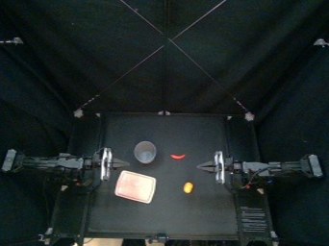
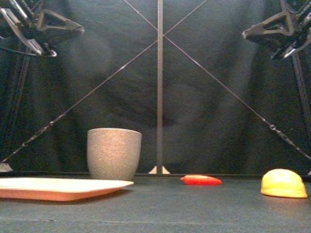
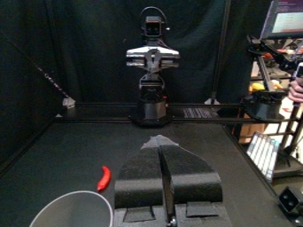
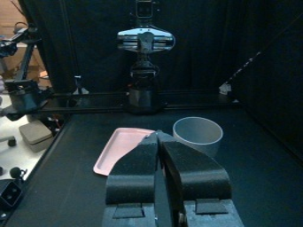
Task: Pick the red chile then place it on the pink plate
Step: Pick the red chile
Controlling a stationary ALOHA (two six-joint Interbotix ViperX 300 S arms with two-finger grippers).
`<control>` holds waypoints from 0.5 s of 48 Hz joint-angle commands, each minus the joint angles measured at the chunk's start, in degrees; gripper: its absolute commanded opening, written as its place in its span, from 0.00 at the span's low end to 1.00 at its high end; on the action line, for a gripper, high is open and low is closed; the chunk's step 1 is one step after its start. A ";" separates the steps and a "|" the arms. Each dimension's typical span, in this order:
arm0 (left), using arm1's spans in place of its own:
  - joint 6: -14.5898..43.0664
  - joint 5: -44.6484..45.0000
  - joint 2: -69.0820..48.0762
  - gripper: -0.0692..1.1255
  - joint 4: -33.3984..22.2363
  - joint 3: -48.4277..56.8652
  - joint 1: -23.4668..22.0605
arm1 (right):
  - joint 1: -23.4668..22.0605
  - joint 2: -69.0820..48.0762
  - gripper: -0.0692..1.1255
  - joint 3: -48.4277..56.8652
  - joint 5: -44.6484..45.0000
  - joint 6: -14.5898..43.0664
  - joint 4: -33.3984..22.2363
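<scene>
Spotted red chile (image 1: 179,156) between tools, nearer right tool (image 4: 160,138) than left tool (image 3: 162,144), touching neither; found both closed, holding nothing.

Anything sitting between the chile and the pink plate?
Nothing visible. The red chile has a clear line to the pink plate; the grey cup stands behind that line, the yellow toy right of it.

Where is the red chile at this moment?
In the top view the red chile lies near the table's middle, just right of the grey cup, behind the yellow toy and off the pink plate.
</scene>
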 commanded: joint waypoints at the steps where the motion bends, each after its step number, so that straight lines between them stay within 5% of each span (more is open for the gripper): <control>1: 0.00 -0.62 0.00 0.00 -0.09 -0.35 0.70 | -3.52 2.99 0.07 -1.67 0.09 0.53 0.44; 13: 0.09 -0.62 -0.26 0.03 0.09 0.00 0.79 | -11.95 21.36 0.25 -8.44 8.70 0.53 -1.32; 24: 0.09 -0.62 -0.44 0.03 0.09 0.26 0.79 | -14.85 38.06 0.68 -16.70 16.88 0.88 -4.66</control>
